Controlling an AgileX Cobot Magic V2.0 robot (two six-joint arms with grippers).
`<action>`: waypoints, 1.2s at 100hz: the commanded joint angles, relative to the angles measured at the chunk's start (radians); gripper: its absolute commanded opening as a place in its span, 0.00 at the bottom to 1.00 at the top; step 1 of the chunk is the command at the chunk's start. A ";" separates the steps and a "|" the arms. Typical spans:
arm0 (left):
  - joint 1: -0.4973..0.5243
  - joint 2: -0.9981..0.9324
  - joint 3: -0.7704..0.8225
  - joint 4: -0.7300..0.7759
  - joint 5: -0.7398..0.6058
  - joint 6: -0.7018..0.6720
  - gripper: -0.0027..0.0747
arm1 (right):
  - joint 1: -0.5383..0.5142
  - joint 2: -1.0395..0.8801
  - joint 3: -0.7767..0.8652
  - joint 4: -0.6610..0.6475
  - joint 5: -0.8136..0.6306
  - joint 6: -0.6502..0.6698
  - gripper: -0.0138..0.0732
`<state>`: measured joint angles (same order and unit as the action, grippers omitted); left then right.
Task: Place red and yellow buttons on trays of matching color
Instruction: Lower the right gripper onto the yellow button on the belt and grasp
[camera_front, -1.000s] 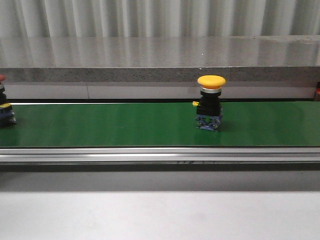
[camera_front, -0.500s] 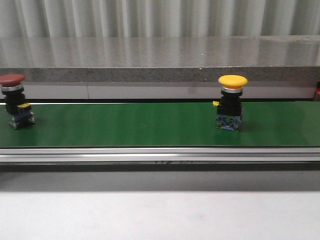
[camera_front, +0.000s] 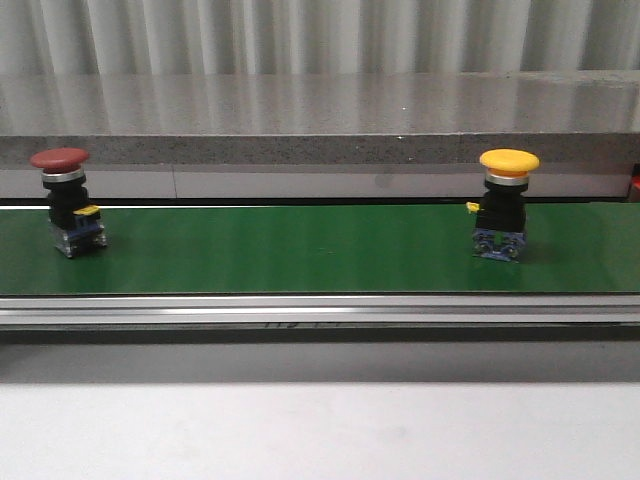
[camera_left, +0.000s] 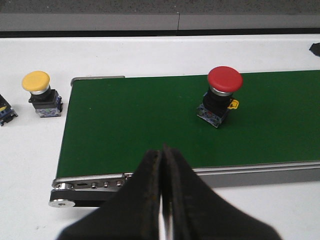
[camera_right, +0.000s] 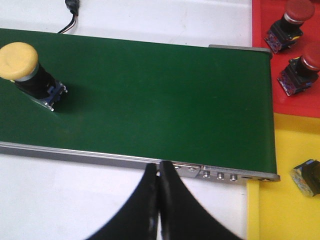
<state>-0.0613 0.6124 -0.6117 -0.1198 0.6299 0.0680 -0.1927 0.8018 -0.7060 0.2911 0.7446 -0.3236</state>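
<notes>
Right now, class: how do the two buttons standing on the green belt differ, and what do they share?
The red button has a dark red cap; the yellow button a yellow one. The red button stands near the belt's left end, the yellow button towards its right. Both are upright, with black bodies and mushroom caps.

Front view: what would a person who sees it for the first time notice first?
The long green belt crossing the whole picture, with two mushroom-shaped buttons standing upright on it: a red button near its left end and a yellow button toward its right end. They stand far apart, and neither arm shows in this view.
</notes>
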 joint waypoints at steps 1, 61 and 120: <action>-0.005 0.000 -0.024 -0.008 -0.075 -0.008 0.01 | -0.001 -0.006 -0.025 0.021 -0.051 -0.001 0.08; -0.005 0.000 -0.024 -0.008 -0.075 -0.008 0.01 | 0.014 0.044 -0.034 0.123 -0.056 -0.020 0.88; -0.005 0.000 -0.024 -0.008 -0.075 -0.008 0.01 | 0.159 0.492 -0.255 0.123 -0.102 -0.087 0.88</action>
<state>-0.0613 0.6124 -0.6103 -0.1198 0.6283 0.0666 -0.0371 1.2718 -0.9053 0.3931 0.6873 -0.3967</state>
